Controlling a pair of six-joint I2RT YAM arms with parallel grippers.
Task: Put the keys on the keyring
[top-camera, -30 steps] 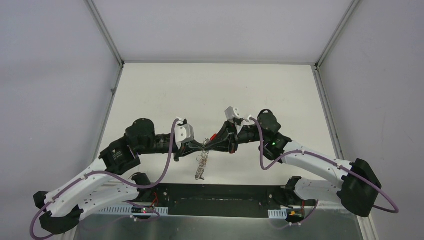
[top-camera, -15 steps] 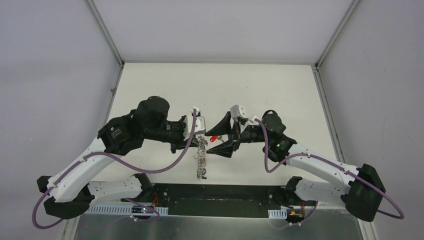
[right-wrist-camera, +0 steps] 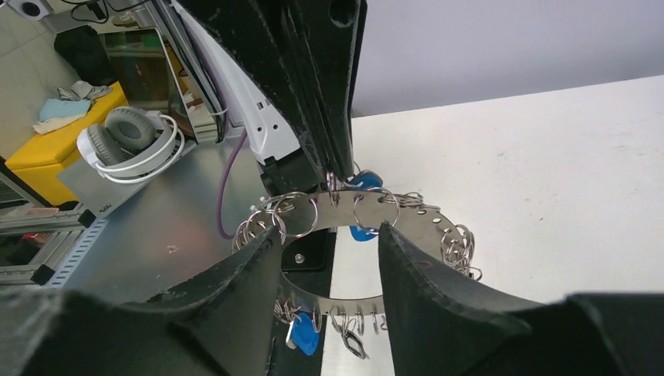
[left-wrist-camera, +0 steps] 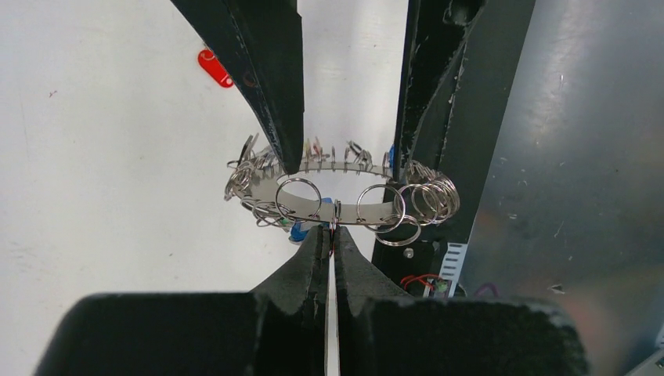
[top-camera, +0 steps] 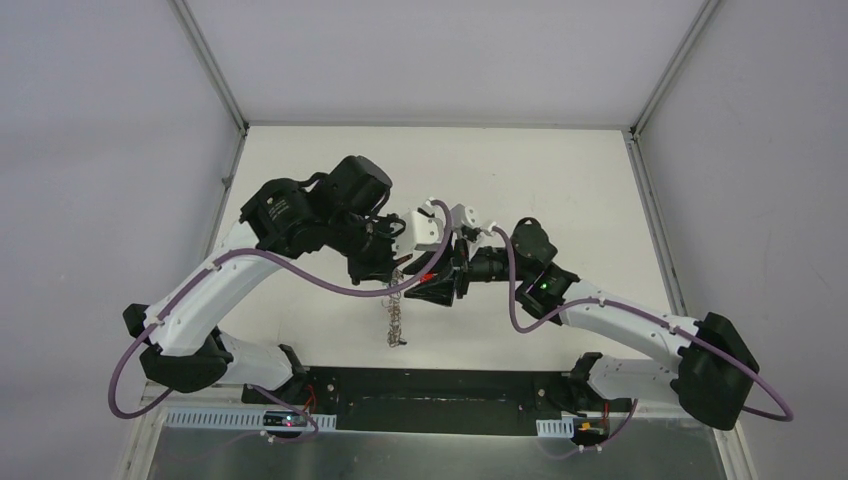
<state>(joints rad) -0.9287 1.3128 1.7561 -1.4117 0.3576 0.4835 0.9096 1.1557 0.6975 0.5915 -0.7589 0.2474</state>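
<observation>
Left gripper (left-wrist-camera: 330,235): black fingers pressed together, pinching the rim of the large flat grey metal keyring (left-wrist-camera: 356,213) at one of its small wire loops. The ring is held up off the white table (left-wrist-camera: 102,164). In the top view it reads only as a thin strand of metal below the two grippers, running toward the arm bases.

Right gripper (right-wrist-camera: 327,235): jaws partly apart, nothing clamped between them. Its two black fingers stand either side of the ring's middle, and the band runs across behind their tips. The ring is wider than the gap. Cannot tell whether the fingertips touch the band or sit just clear of it.

Ring rim is edged with many wire loops, bunched thickest at both ends. A blue plastic tag (right-wrist-camera: 304,340) hangs under the part of the rim nearest the right wrist camera. More blue shows just beside the left gripper's fingertips, seen partly through the ring. Key blades are too small among the loops to make out.

Red oblong plastic tag (left-wrist-camera: 213,68): lies on the table, apart from the ring, just beside one finger of the right gripper. Its key is hidden behind that finger.

Off the table's near edge: a grey metal plate (left-wrist-camera: 579,157). Further off, white-and-grey headphones (right-wrist-camera: 129,141) rest on a flat grey case in front of a yellow block (right-wrist-camera: 47,153).
</observation>
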